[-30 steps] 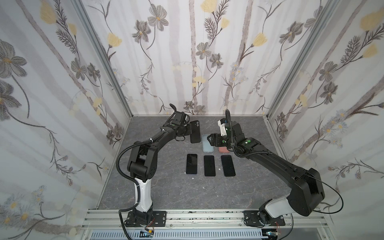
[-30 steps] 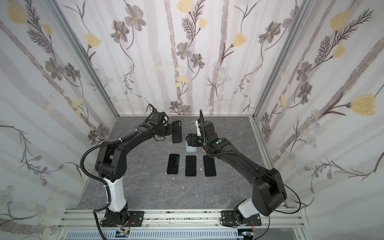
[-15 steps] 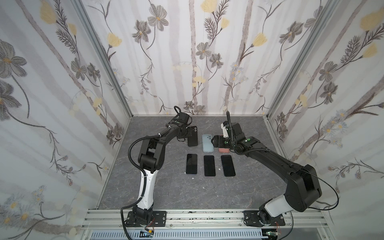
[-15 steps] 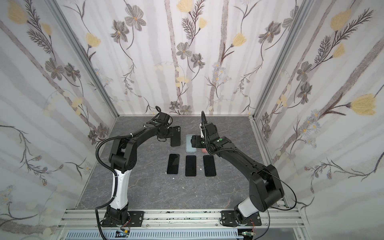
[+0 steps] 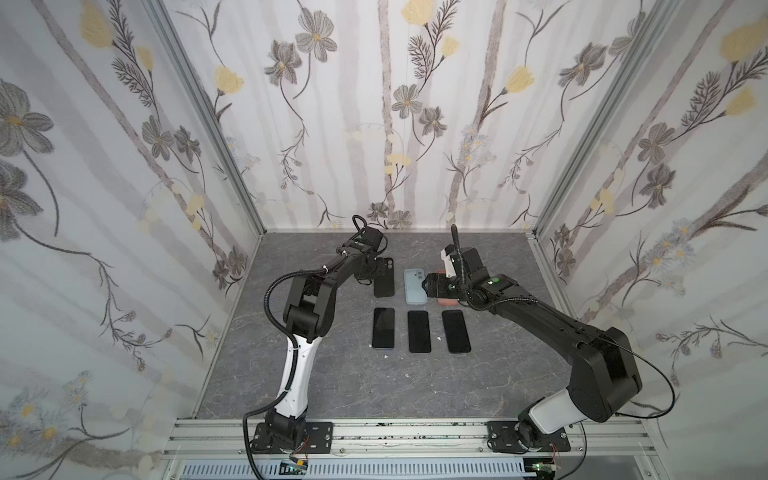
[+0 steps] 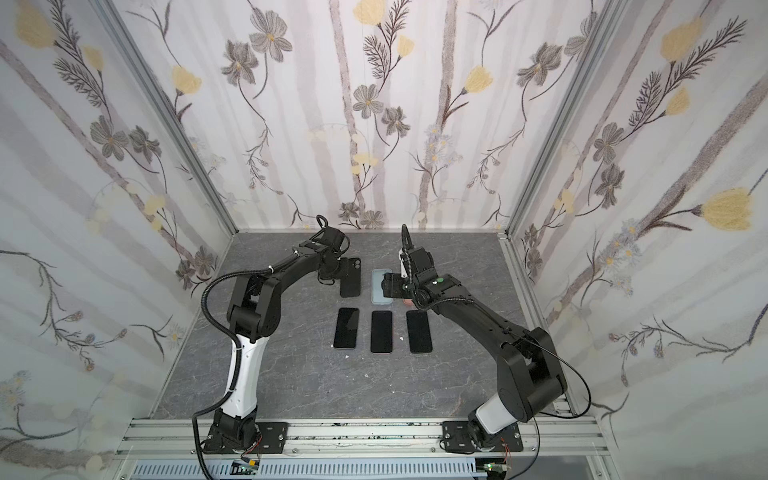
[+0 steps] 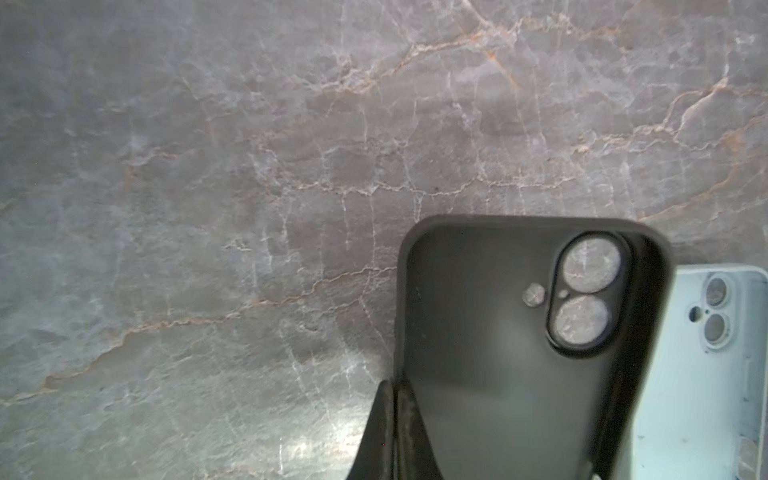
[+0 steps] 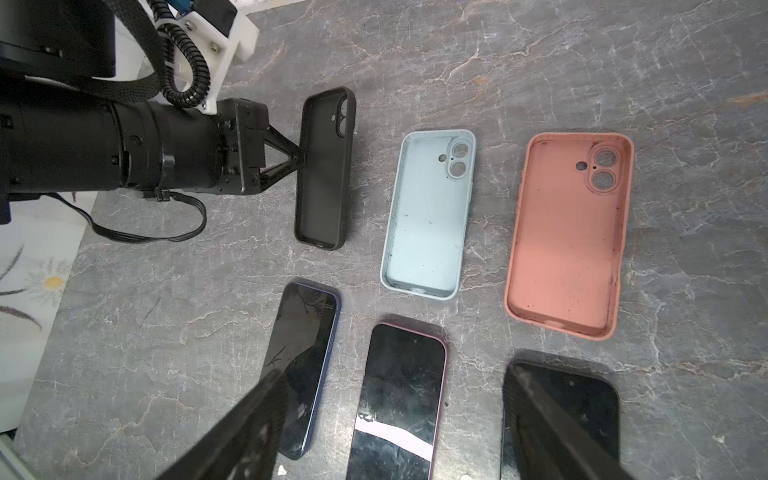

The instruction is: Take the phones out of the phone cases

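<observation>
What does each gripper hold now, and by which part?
The left gripper pinches the black case by one long side wall. The right gripper is open and holds nothing.

Surface: grey marbled tabletop (image 5: 332,395) with pale and rust-coloured veins.
Near row: three phones lie screen up, side by side and not touching: navy-edged phone (image 8: 305,332), purple-edged phone (image 8: 399,399), black phone (image 8: 590,395).
Far row: three empty cases, one behind each phone: black case (image 5: 384,282), light blue case (image 5: 415,286), salmon case (image 8: 569,232).
Lie: the light blue and salmon cases lie flat, open side up. The black case is tilted, and its contact with the surface is unclear.
Debris: white specks (image 5: 385,356) beside the phones.
</observation>
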`<state>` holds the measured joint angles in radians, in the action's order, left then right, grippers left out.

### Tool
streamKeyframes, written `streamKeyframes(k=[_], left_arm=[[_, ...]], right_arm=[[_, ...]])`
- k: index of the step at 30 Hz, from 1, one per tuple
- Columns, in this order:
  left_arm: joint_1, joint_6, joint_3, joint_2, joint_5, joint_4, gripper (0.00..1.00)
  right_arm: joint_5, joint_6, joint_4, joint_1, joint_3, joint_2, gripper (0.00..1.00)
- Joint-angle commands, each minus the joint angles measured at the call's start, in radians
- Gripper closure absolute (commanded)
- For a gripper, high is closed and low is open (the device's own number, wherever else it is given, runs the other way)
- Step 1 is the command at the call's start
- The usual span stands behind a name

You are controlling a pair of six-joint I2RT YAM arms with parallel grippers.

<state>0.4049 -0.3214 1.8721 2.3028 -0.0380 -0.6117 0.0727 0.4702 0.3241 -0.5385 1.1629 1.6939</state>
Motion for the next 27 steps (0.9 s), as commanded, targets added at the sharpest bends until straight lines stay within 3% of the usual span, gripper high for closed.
streamKeyframes(k=[1,12,16,23,27], left_arm=[[0.005,0.004,0.014,0.012,0.013,-0.029,1.0],[0.009,0.005,-0.001,0.018,0.018,-0.04,0.74],[0.008,0.005,0.002,-0.001,0.021,-0.039,0.72],[0.011,0.04,0.015,-0.179,-0.015,-0.006,0.68],[0.012,0.048,-0.08,-0.35,-0.044,0.09,0.62]], right_arm=[[-0.002,0.004,-0.007,0.0,-0.01,-0.001,0.18],[0.007,0.004,-0.009,0.0,-0.012,-0.008,0.18],[-0.007,0.005,-0.017,0.0,-0.014,-0.03,0.18],[-0.069,0.002,-0.226,0.01,-0.117,-0.249,0.17],[-0.174,-0.006,-0.335,0.029,-0.191,-0.388,0.16]])
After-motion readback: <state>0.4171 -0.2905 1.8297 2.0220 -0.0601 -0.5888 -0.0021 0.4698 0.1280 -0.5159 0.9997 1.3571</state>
